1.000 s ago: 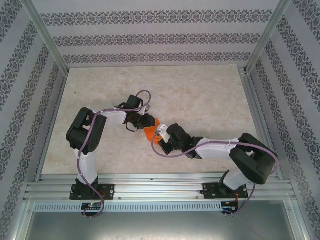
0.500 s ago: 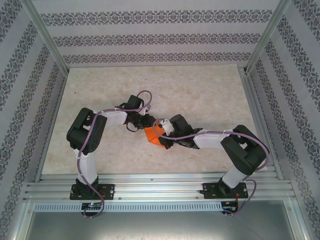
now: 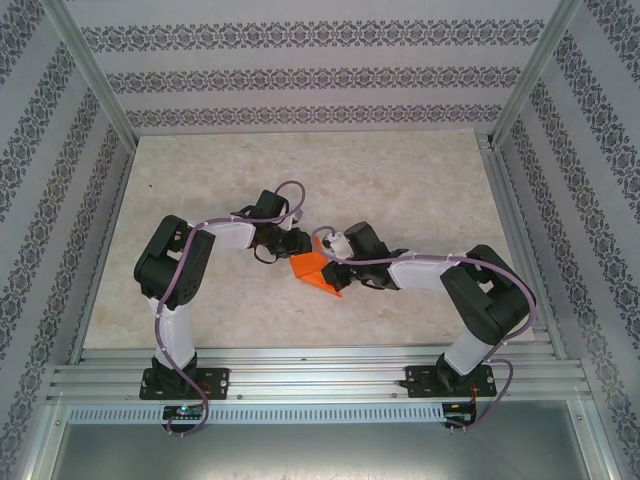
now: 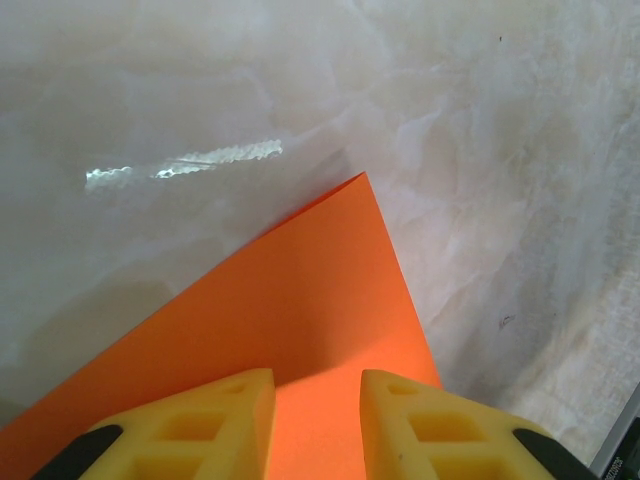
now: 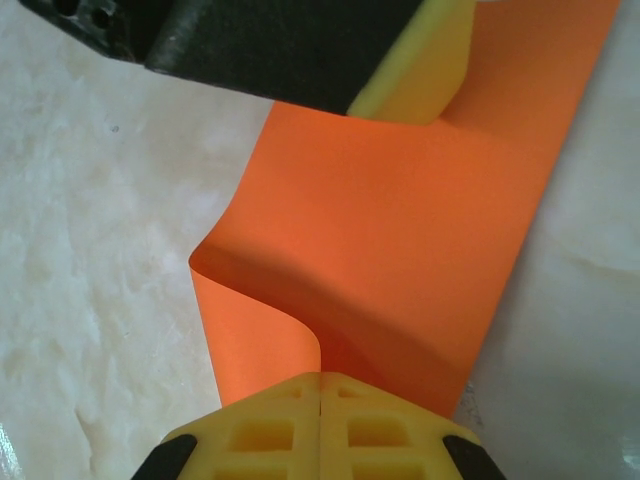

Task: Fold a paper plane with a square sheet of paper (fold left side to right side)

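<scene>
The marbled beige tabletop (image 3: 400, 180) carries one thing, the thin square sheet of bright orange paper (image 3: 318, 272), which lies between the two grippers where they meet.

The sheet lies only partly flat. Under and ahead of the left gripper (image 4: 315, 425) it spreads smoothly, one corner pointing away from the fingers. Directly ahead of the right gripper (image 5: 320, 420) it rises off the surface in a soft rolled curl, rounded rather than pressed.

The left gripper's jaws stand partly apart with orange showing in the gap. It appears to rest on the sheet as a hold-down rather than pinch it, and the right wrist view shows one yellow fingertip (image 5: 420, 80) of it touching the paper at the far side from the right gripper.

The right gripper's fingers are closed tight together, and the curled edge runs straight into their tips, so it looks to have that edge nipped.

By my reading the side-to-side fold is under way but unfinished: an edge is raised and bending over, with no sharp crease visible (whether earlier layers lie beneath I cannot tell). The edge must yet be laid across, aligned and flattened, but something resembling a pointed wedge exists already, so part of the folding remains.
</scene>
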Robot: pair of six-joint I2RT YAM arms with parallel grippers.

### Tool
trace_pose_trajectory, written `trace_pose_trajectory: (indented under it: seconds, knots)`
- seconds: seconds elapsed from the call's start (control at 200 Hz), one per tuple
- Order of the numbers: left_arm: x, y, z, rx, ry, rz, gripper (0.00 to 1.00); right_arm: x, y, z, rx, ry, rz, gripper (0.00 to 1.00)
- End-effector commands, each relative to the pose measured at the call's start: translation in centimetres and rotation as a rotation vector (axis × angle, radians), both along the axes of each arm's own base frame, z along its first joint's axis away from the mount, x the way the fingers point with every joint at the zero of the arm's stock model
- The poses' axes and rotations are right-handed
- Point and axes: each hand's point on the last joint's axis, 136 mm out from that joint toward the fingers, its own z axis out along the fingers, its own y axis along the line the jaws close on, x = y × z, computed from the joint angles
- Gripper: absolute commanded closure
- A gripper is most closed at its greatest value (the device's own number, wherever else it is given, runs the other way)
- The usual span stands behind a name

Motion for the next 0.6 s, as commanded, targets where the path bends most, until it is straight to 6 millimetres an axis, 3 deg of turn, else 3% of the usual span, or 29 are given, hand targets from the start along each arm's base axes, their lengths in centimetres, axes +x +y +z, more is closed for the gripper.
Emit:
trace_pose_trajectory:
  seconds: [0.0, 0.594]
  knots:
    - [-2.4, 0.6, -3.7, 0.106, 0.085, -0.030, 0.69, 0.8, 0.2, 0.1, 0.014, 0.009, -0.017, 1.00]
    - [-2.6, 0.6, -3.9, 0.125, 0.083, -0.036, 0.69, 2.0, -0.5, -0.4, 0.000, 0.020, -0.075, 1.00]
